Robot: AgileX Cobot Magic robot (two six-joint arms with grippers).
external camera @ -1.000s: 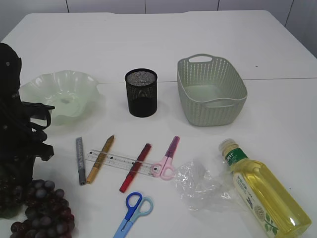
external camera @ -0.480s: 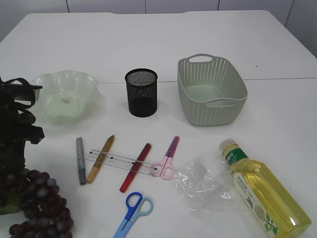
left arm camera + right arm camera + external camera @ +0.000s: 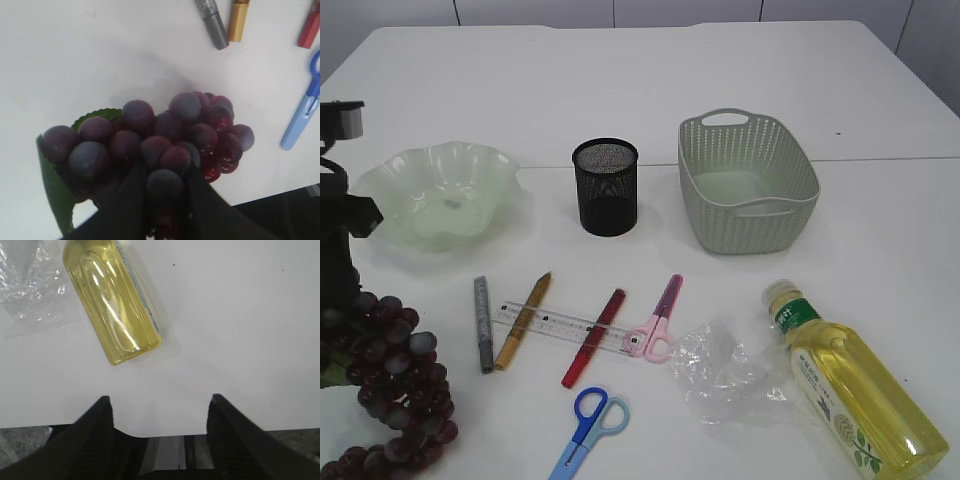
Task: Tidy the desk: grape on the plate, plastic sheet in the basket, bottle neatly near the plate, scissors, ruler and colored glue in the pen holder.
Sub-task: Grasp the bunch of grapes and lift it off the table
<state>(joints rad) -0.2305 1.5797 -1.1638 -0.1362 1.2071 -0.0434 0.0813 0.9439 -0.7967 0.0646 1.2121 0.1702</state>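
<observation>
Holding grape bunch (image 3: 150, 145) pinched in my left end effector (image 3: 162, 200), clear of desk (image 3: 720, 80); right end effector (image 3: 159, 412) spread, idle near bottle (image 3: 112, 305).

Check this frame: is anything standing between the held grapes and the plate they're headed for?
Nothing visible does. The left gripper holds the grape bunch at the table's front left, and the green plate sits behind it with only bare table between. The glue pens and ruler lie off to the right of that path.
</observation>
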